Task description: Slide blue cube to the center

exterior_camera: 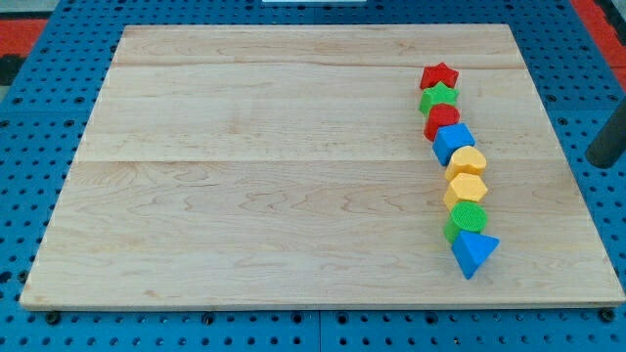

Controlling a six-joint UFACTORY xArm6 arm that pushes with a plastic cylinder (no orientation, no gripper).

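Note:
The blue cube [453,143] lies on the wooden board [245,176] at the view's right, in a column of touching blocks. Above it sit a red star [439,75], a green star [438,97] and a red block [441,121]. Below it sit a yellow block [469,161], a yellow hexagon [467,188], a green round block [467,220] and a blue triangle [474,251]. My rod comes in at the view's right edge; my tip [603,162] rests off the board, well to the right of the blue cube.
The board lies on a blue perforated table [29,196]. A red area [20,24] shows at the view's top left corner.

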